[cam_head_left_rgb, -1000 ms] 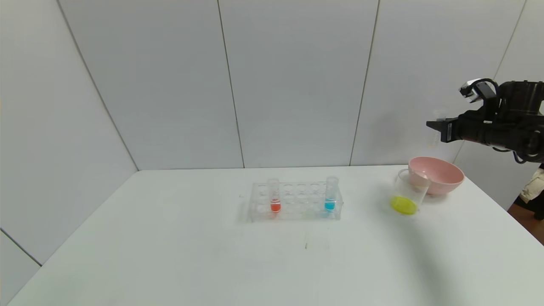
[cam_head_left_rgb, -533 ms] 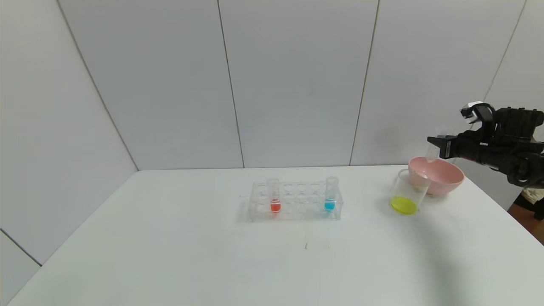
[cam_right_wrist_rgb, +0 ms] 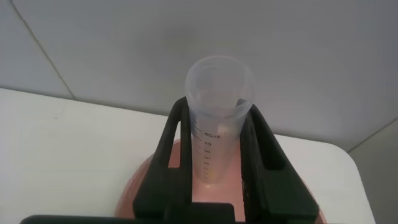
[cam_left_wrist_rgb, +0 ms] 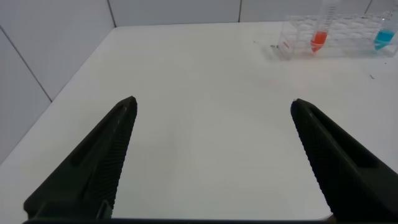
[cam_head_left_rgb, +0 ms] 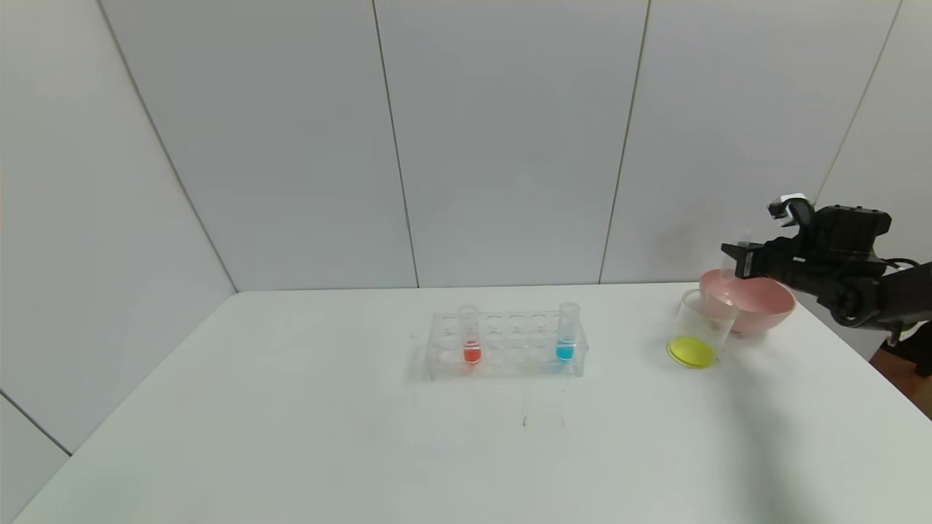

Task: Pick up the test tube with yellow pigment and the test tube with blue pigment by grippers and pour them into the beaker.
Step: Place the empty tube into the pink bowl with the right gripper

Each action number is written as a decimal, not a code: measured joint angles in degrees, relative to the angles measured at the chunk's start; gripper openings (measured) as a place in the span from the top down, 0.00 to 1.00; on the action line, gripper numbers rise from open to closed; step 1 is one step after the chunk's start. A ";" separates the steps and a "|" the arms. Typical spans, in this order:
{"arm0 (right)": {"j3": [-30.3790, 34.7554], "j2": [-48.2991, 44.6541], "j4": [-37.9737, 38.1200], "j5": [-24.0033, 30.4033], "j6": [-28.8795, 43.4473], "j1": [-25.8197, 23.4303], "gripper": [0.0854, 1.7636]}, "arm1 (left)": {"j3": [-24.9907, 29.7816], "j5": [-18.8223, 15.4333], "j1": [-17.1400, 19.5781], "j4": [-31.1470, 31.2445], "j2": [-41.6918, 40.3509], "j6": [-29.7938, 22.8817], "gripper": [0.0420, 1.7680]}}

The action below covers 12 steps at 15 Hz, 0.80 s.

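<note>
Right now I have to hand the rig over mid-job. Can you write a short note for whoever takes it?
Right claw: shut on the emptied tube, held upright over the pink bowl at the table's far right.
Left claw: open, parked low over the near left of the table, holding nothing.
Beaker: beside the bowl, yellow liquid in its bottom.
Blue tube: upright at the right end of the rack; a red-orange tube stands near the left end.
Done: yellow poured.
Left: put the empty tube down, probably in the bowl, then fetch and pour the blue.
</note>
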 joint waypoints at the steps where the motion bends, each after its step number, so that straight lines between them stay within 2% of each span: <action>1: -1.12 1.16 -0.09 -0.09 0.04 -0.02 0.75 | 0.00 0.00 0.00 0.00 0.00 0.00 0.00; 5: -3.02 3.58 -0.50 -0.11 0.17 -0.05 0.75 | 0.00 0.00 0.00 0.00 0.00 0.00 0.00; 6: -3.11 3.80 -0.68 -0.11 0.23 0.00 0.72 | 0.00 0.00 0.00 0.00 0.00 0.00 0.00; 8: -3.17 4.05 -1.76 -0.11 1.00 0.02 0.56 | 0.00 0.00 0.00 0.00 0.00 0.02 0.00; 12: -2.65 3.41 -1.56 -0.28 1.27 0.28 0.35 | 0.00 0.00 0.02 0.00 0.00 0.00 0.00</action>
